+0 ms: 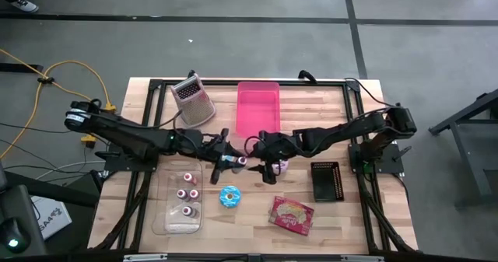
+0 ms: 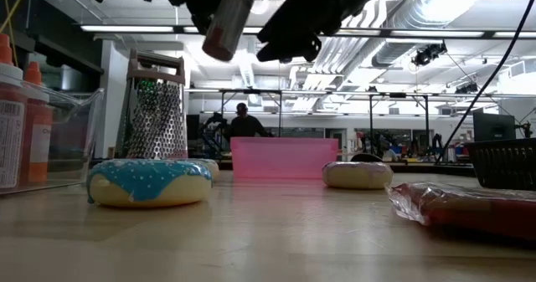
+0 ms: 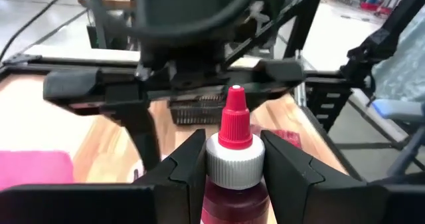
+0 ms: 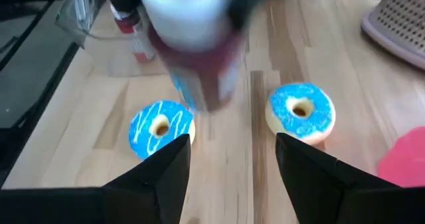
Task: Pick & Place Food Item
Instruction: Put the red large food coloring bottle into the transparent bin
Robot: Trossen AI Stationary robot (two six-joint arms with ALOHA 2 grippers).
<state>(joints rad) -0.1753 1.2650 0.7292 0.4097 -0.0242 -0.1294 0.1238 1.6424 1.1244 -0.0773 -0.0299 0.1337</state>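
Note:
A small bottle [image 3: 232,151] of dark red liquid, with a red cap and a white collar, hangs over the table's middle, and my left gripper [image 1: 226,159] is shut on it. My right gripper [image 1: 261,165] faces the bottle's side from the right. It is open, its fingers [image 4: 166,167] spread wide with nothing between them. A blue-iced donut [image 1: 230,197] lies flat on the table near the front. The right wrist view shows a second blue donut [image 4: 301,111] beside the first. A pale donut [image 2: 357,174] lies under the right arm. My left gripper pinches the bottle's body [image 3: 232,192] just below the white collar, one finger on each side. The fingers come in about level from the table's left and lie across the bottle, whose cap [image 3: 234,121] points up. The bottle is lifted clear of the table.
A clear box [image 1: 182,201] with several more bottles stands at the front left. A metal grater [image 1: 193,100] and a pink tray [image 1: 257,106] are at the back. A black basket [image 1: 326,181] and a red packet [image 1: 292,214] lie at the right front.

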